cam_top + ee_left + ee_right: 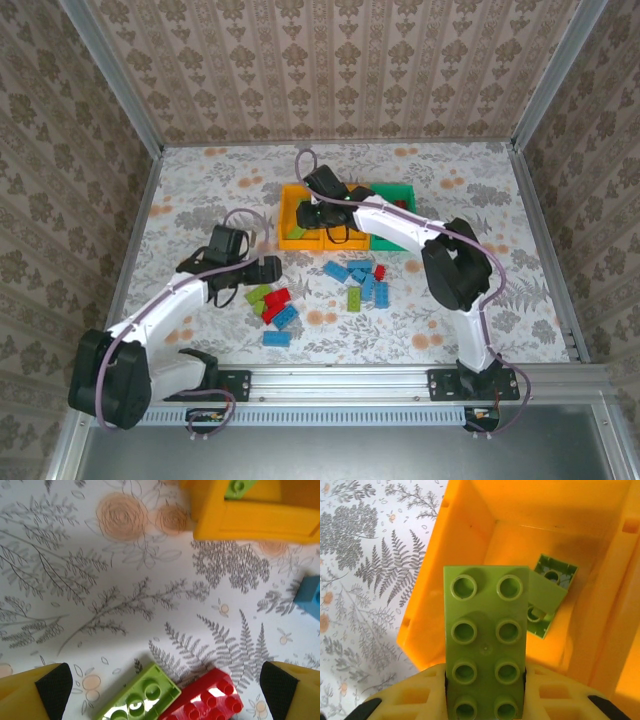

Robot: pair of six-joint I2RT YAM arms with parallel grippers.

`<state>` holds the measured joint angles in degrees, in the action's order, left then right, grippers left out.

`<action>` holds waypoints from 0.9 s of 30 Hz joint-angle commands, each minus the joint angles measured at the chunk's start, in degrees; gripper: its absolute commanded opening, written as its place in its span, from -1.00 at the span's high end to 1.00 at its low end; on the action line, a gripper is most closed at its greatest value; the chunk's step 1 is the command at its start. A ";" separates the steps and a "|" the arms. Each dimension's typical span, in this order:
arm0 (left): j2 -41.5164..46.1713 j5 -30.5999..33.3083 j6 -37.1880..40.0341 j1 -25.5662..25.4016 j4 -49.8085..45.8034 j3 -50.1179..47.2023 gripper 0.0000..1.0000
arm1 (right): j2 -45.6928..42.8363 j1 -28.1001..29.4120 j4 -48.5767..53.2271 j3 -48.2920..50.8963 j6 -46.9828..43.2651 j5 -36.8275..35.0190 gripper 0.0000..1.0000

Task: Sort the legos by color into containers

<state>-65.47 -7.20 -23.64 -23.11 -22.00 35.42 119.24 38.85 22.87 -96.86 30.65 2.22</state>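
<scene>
While the right hand hovers over the leftmost orange open-topped plastic bin, its fingers are clamped on a light green eight-stud plastic brick. That brick's long axis runs straight out from the hand toward the bin's far wall. Its studs are turned up to the wrist camera, and its free end is above the bin's floor. Inside the same bin a second light green brick lies tilted near the wall on the wrist camera's right, with part of its hollow underside showing.

Seen from above, a second orange bin touches the right side of the leftmost bin, and a green plastic bin stands beyond that. The right arm stretches across both of them.

The left hand is on the near-left side of the leftmost bin, low over the flower-patterned surface. Its black-padded fingers are spread wide apart and hold nothing. Between them lie a loose light green brick and a red studded brick, touching side by side. Both long axes slant roughly toward that bin's near corner.

On the near-right side of the leftmost bin there is a loose cluster of blue bricks, with a small red brick and another green brick among them. Two more blue bricks lie nearer the arm bases.
</scene>
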 commanded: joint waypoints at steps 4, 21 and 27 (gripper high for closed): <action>3.71 2.35 -4.68 -2.72 -4.77 -4.02 -0.93 | 4.52 -0.44 5.13 -6.69 1.42 1.27 0.29; 5.79 7.18 -11.81 -10.85 -8.32 -7.47 -0.34 | 2.42 -0.80 4.92 -5.11 2.13 1.18 -0.45; 5.56 7.49 -12.09 -11.16 -8.11 -7.73 -0.11 | -1.81 -1.19 3.63 -2.36 2.22 0.09 -0.56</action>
<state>-59.53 -0.95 -34.98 -33.78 -28.71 27.99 121.45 38.26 25.80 -100.64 32.18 3.42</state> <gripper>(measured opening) 0.562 0.777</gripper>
